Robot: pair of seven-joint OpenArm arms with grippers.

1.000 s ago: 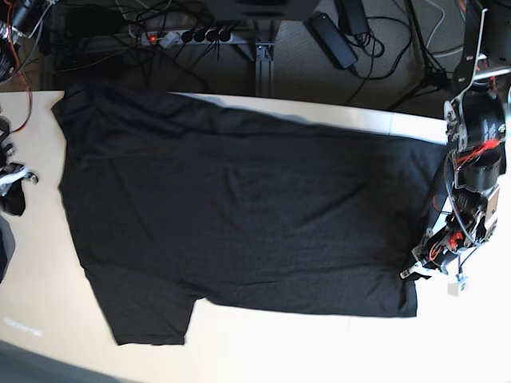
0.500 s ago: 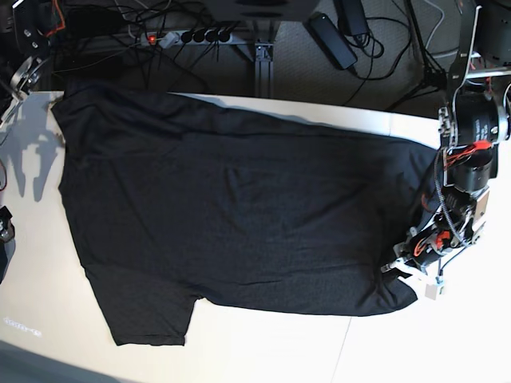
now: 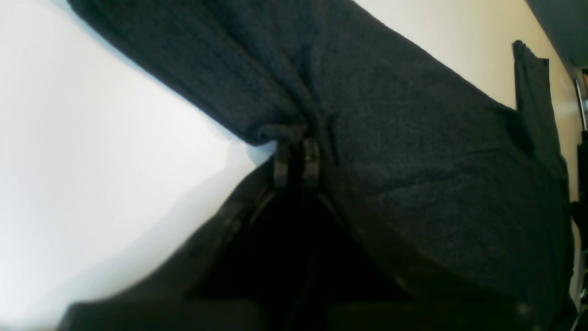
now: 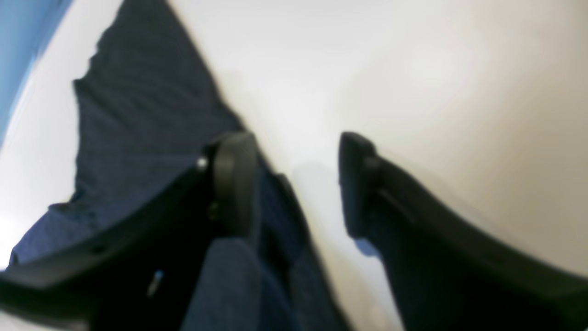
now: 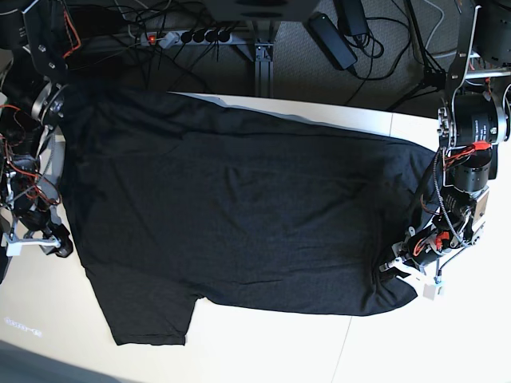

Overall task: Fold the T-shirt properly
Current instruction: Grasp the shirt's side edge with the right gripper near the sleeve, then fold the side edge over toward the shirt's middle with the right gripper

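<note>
The black T-shirt (image 5: 239, 207) lies spread flat on the white table (image 5: 271, 343), plain side up, and its print does not show. My left gripper (image 5: 390, 270) is shut on the shirt's hem corner at the right. In the left wrist view the gripper (image 3: 295, 158) pinches a bunched fold of the shirt (image 3: 413, 138). My right gripper (image 5: 49, 241) is open at the shirt's left edge. In the right wrist view the gripper (image 4: 294, 184) has one finger (image 4: 234, 179) over the shirt (image 4: 138, 119) and the other over bare table.
The table's far edge (image 5: 335, 112) drops to a floor with a power strip (image 5: 184, 36), an adapter (image 5: 331, 38) and many cables. The arm bases stand at the left (image 5: 32, 128) and right (image 5: 471, 120) ends.
My right arm has swung in from the far left and come down to the shirt's left edge. My left gripper has dragged the hem corner slightly inward, rounding that corner.
</note>
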